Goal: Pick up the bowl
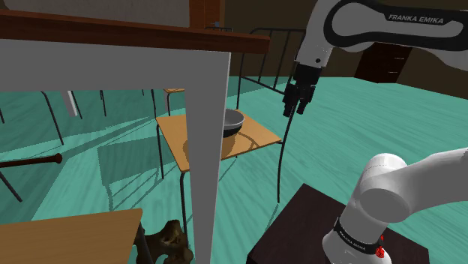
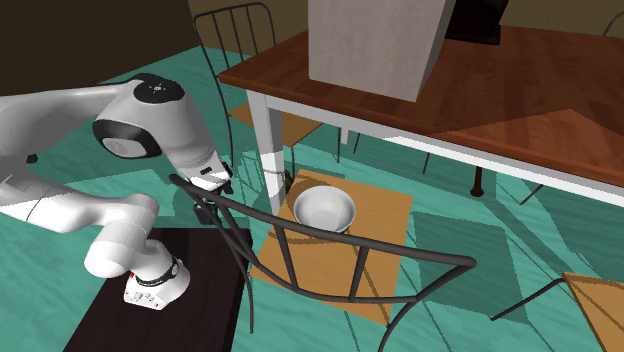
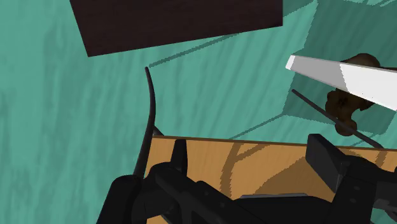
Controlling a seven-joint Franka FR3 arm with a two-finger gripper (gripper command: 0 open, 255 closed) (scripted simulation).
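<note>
A grey bowl (image 1: 234,121) stands upright on the wooden seat (image 1: 255,142) of a dark metal chair, partly hidden by a white table leg (image 1: 207,150) in the shoulder view. From the second exterior view the bowl (image 2: 324,208) looks white inside and sits near the seat's (image 2: 385,235) table-side edge. My black gripper (image 1: 295,106) hangs above and to the shoulder view's right of the bowl, near the chair's backrest (image 2: 330,236). In the wrist view the gripper (image 3: 252,159) is open, fingers (image 3: 180,154) wide apart over the seat edge (image 3: 254,162), nothing between them.
A brown-topped table (image 2: 500,85) with white legs stands just beyond the chair, carrying a grey box (image 2: 375,45). My dark stand (image 2: 195,290) sits beside the chair. More chairs (image 2: 235,40) stand around, and a brown lumpy object (image 1: 169,244) lies on the teal floor.
</note>
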